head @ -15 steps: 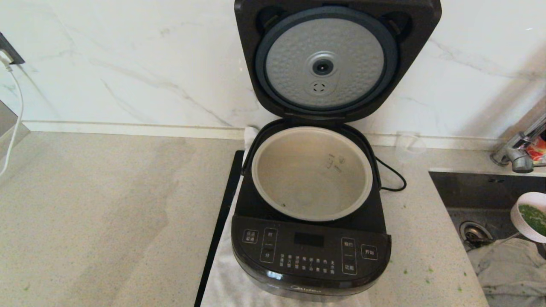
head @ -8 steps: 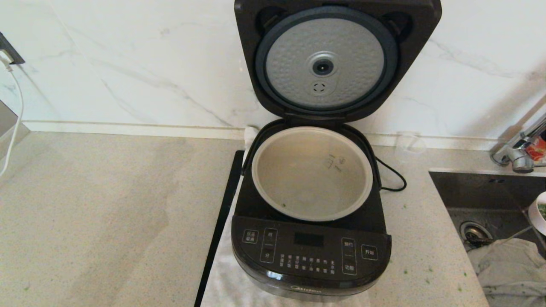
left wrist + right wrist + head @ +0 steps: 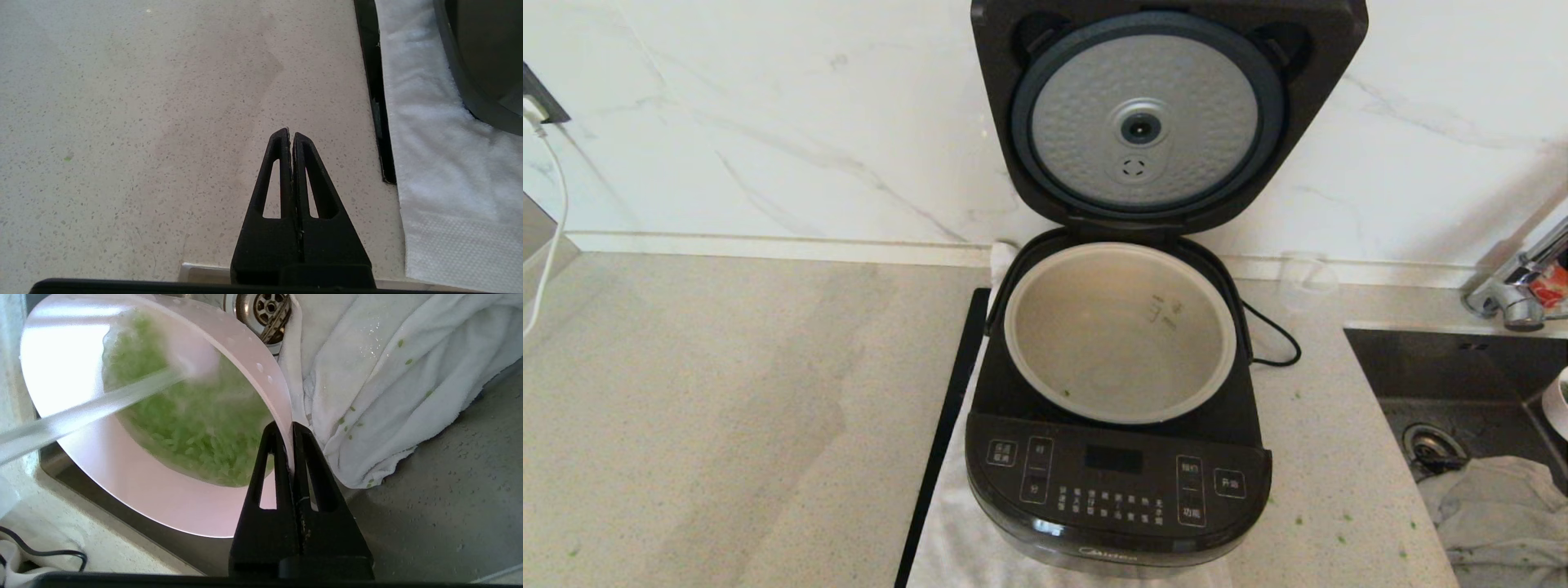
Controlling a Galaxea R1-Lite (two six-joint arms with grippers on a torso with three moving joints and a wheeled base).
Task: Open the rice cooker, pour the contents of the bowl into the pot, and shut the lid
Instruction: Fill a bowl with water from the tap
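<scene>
From the head camera, the rice cooker (image 3: 1119, 457) sits on a white towel (image 3: 956, 531) on the speckled countertop (image 3: 727, 408), its lid (image 3: 1168, 114) raised upright against the marble wall so the dimpled silver disc faces forward. The pot (image 3: 1123, 335) lies exposed in the cooker body, cream and bare apart from a few tiny green specks. A clear plastic cup (image 3: 1305, 278) stands by the wall to the cooker's right, near the black power cord (image 3: 1270, 335). At the far right edge, only a sliver of the bowl (image 3: 1560, 400) shows above the sink (image 3: 1445, 384), where a crumpled white cloth (image 3: 1494, 514) lies beside the drain. In the left wrist view, the left gripper (image 3: 291, 136) hangs over bare countertop with its fingers pressed together and nothing between them, the towel and cooker base just beside it. In the right wrist view, the right gripper (image 3: 291, 426) is clamped on the rim of the pale pink bowl, which is tilted over the sink; the chopped green contents (image 3: 184, 416) sit inside in liquid, above the cloth and drain.
</scene>
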